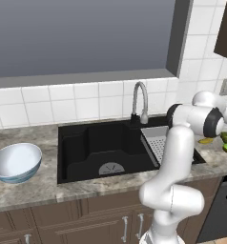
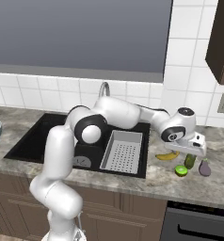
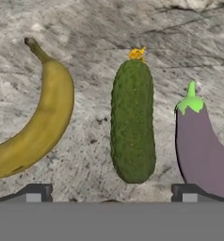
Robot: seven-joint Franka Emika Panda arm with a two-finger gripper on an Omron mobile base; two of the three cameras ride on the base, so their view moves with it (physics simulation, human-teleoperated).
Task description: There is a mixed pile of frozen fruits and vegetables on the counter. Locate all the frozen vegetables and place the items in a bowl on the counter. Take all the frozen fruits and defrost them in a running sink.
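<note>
Hand view puts the cucumber [image 3: 132, 120] dead centre of the frame, its long axis running straight up and down the picture, stem end toward the top. The gripper [image 3: 111, 193] has its two tips [image 3: 36, 193] at the bottom edge, spread wide apart with nothing between them; the cucumber's lower end sits just above the gap, a little right of its midline. So the jaws stand across the cucumber's short side, which looks like the right way to close on it. The banana [image 3: 36, 124] curves along the left of the frame and the eggplant [image 3: 203, 150] lies at the lower right, its lower end close to the right tip, which could get nudged on the way down.

From the right base view the gripper [image 2: 195, 149] hangs over the pile at centre right: banana [image 2: 167, 156], lime [image 2: 181, 170], cucumber [image 2: 190, 161] and eggplant [image 2: 204, 168] on the counter [image 2: 151, 186], right of the sink [image 2: 34, 136]. The bowl [image 1: 16, 162] sits far off at the left edge in the left base view, beyond the sink.
</note>
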